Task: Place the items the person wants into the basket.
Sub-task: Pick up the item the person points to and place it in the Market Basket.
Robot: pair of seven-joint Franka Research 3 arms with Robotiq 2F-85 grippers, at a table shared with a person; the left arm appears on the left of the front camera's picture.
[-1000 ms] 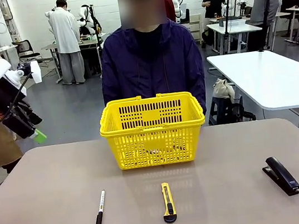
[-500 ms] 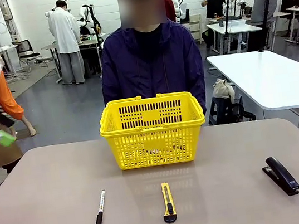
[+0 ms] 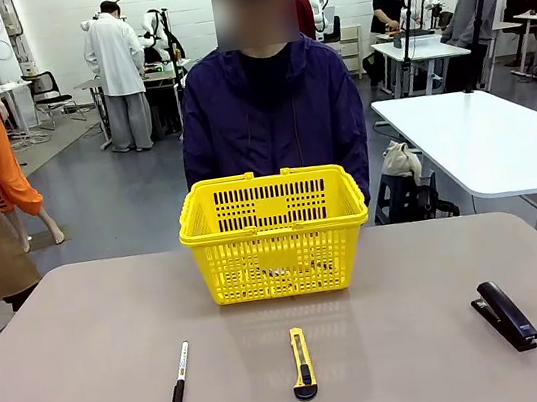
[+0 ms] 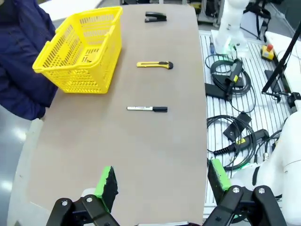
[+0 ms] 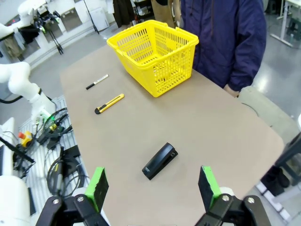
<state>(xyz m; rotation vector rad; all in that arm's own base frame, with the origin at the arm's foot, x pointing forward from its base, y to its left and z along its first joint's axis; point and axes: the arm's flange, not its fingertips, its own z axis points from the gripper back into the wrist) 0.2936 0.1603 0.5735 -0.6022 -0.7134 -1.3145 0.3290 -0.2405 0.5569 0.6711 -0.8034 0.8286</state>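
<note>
Left fingers (image 4: 106, 187), right fingers (image 5: 98, 185) spread (empty) | beige table (image 3: 410, 271) | grey floor (image 3: 117, 203), white table (image 3: 482, 144) beyond

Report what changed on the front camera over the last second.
The left gripper swung away to the left, open and empty. Nothing was grasped or released. The marker, utility knife, stapler, basket and person stayed put.
</note>
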